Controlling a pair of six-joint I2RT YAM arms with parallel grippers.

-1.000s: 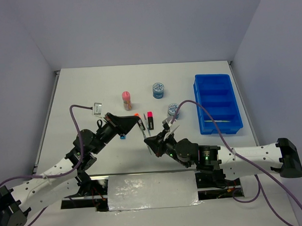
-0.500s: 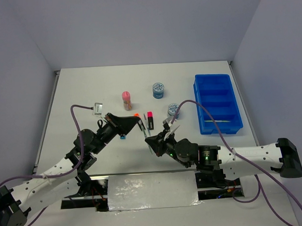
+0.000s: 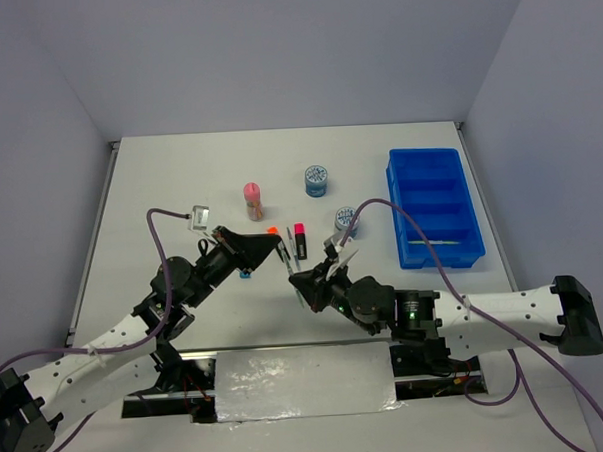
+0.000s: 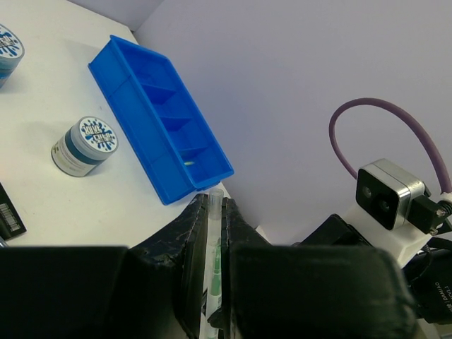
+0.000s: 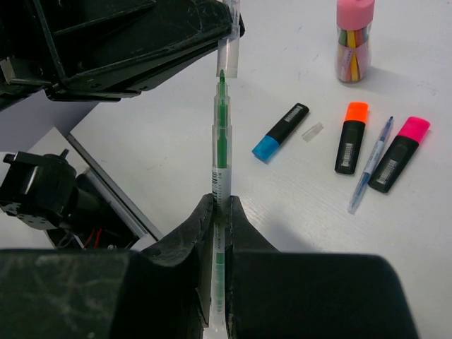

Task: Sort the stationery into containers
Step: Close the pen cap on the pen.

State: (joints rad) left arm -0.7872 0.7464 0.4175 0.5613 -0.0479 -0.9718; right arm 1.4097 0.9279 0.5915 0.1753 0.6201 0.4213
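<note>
**Top view.** A white table (image 3: 179, 181) stands between pale lavender walls. A bright blue divided tray (image 3: 434, 208) sits at the far right, with a pale pen (image 3: 432, 242) lying in its nearest compartment. Mid-table stand a pink-topped tube (image 3: 252, 200), a far jar (image 3: 317, 179) and a near jar (image 3: 346, 219), the latter just left of the tray. The left gripper (image 3: 280, 249) and right gripper (image 3: 302, 281) meet tip to tip above the middle of the table. What they pinch is too small to make out here.

**Left wrist view.** The left gripper (image 4: 214, 212) is clenched on a clear cap (image 4: 215, 201) standing upright between its fingers. The green pen (image 4: 214, 268) shows below the cap in the gap. Beyond lie the tray (image 4: 162, 134) and the near jar (image 4: 86, 145) on the white surface. The far jar (image 4: 6, 46) is cut off at the corner of the frame.

**Right wrist view.** The right gripper (image 5: 219, 208) grips the barrel of the green pen (image 5: 220, 162), which points up at the clear cap (image 5: 228, 53) held in the left gripper (image 5: 229, 28). The tip sits at the cap's mouth — whether it is inside is hard to tell.

On the table lie:
- a blue-capped highlighter (image 5: 281, 132)
- a loose clear cap (image 5: 311, 131)
- an orange-capped highlighter (image 5: 351, 138)
- a thin blue-tipped pen (image 5: 371, 166)
- a pink-capped highlighter (image 5: 400, 154)

The tube (image 5: 354, 39) stands behind them.
</note>
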